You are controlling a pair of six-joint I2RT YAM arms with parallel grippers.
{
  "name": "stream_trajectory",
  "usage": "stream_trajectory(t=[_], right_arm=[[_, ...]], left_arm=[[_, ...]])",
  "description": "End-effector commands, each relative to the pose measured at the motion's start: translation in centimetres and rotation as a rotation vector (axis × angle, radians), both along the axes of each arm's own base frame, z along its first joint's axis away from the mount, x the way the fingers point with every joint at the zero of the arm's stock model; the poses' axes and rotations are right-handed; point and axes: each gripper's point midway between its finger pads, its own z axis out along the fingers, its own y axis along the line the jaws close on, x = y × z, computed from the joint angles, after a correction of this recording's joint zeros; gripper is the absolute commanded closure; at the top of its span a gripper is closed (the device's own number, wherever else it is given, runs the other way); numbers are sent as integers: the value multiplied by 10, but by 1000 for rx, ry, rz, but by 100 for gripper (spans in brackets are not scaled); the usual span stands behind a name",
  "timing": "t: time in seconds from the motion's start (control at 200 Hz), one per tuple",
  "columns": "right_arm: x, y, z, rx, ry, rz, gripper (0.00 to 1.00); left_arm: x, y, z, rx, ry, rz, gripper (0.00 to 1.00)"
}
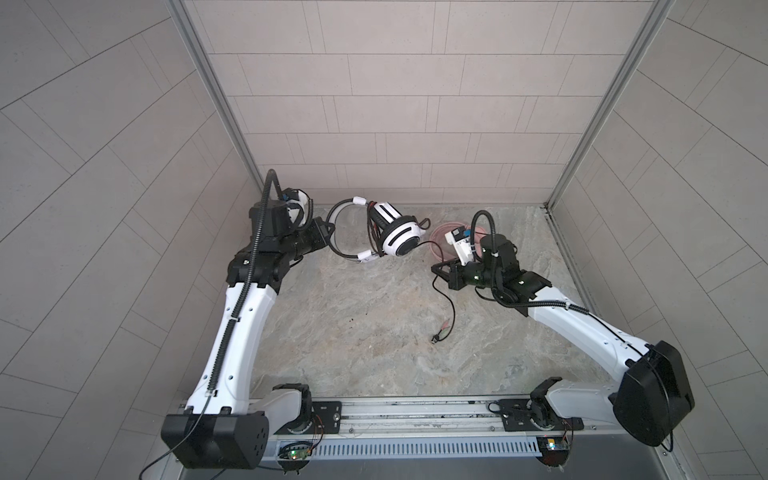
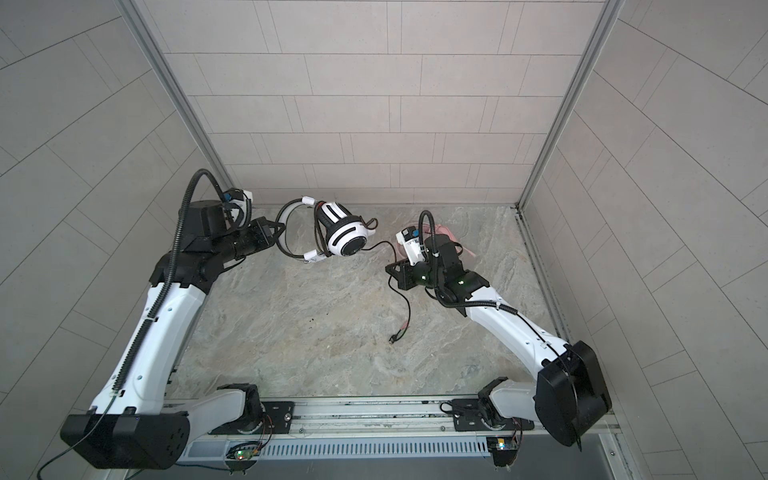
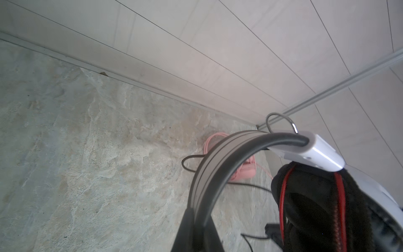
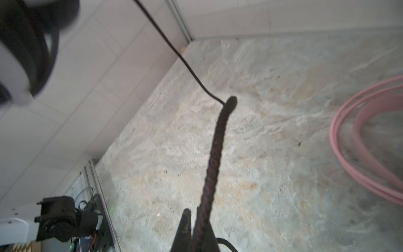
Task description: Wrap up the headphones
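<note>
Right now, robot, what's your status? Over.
Left fingers shut on white-and-black headset by headband. Right fingers shut on black cable; plug end on table. Pink headset behind right arm; nothing blocking.

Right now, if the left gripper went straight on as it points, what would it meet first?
The left gripper grips the white-and-black headset; beyond that, probably the black cable looping ahead, then the pink headset behind it. Depth is unclear; it might pass above both.

In both top views the right arm [image 1: 498, 266] hides most of the pink headset [image 1: 439, 233].
</note>
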Motion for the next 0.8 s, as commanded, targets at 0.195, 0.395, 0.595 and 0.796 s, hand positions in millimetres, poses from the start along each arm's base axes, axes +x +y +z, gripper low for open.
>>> stream_trajectory(t=[0.195,0.395,0.595,0.796], right_arm=[[-73,37,2,-206,-167,239,93],[-111,43,40,-180,-307,280,93],[-126,31,92,-173,-421,290,93],[-112,10,145,-174,-562,157,94]], left_arm=[[39,73,25,-91,-173,516,100],[60,119,-4,117,-152,746,100],[95,113,-49,187,-74,732,100],[93,66,-78,413,-24,579,100]])
